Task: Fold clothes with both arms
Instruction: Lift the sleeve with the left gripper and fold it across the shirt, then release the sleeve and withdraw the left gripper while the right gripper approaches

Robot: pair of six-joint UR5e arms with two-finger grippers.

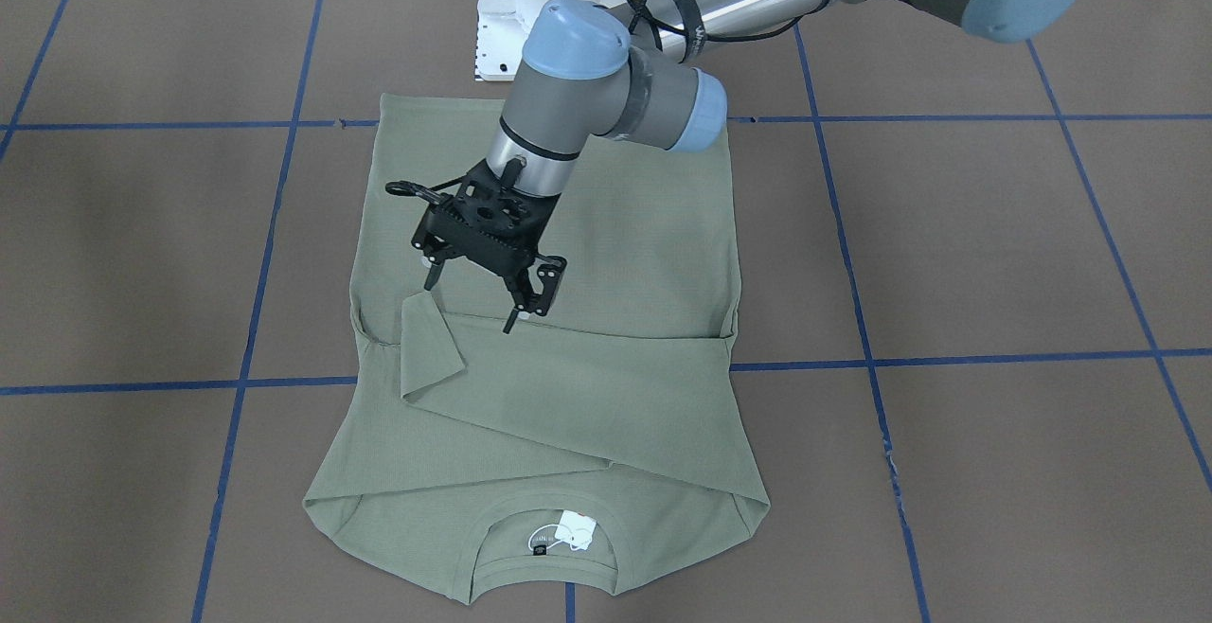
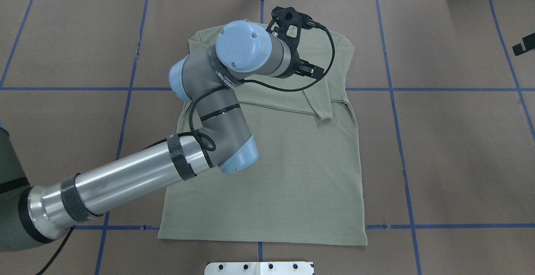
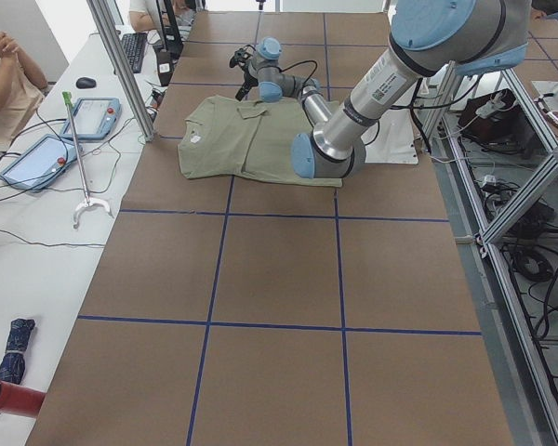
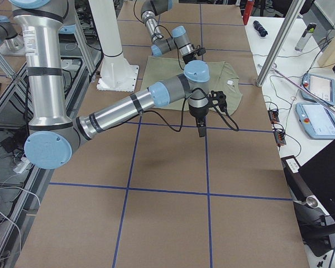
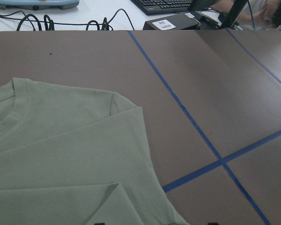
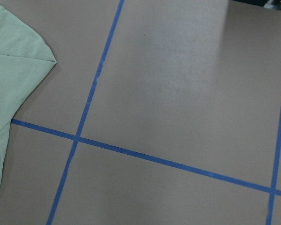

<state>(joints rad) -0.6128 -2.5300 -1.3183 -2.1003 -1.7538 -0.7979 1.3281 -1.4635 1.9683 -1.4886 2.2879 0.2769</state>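
One green shirt (image 1: 625,254), likely soft and limp; your left gripper (image 1: 471,303) hovers over it, jaws apart, empty; pinch its hem corners.

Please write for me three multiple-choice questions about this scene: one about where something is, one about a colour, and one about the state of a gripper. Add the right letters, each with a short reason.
1. Where is the left gripper?
A) over bare table
B) over the shirt, by the folded sleeve
C) beyond the table's edge

2. What colour are the tape lines on the table?
A) red
B) yellow
C) blue

3. How does the left gripper stand?
A) open, holding nothing
B) shut on the sleeve
C) shut, with nothing in it

Answers: 1 B, as the front-facing view shows it just above the sleeve's cuff end. 2 C, as every view shows blue lines on the brown surface. 3 A, as its fingertips are apart with no cloth between them.
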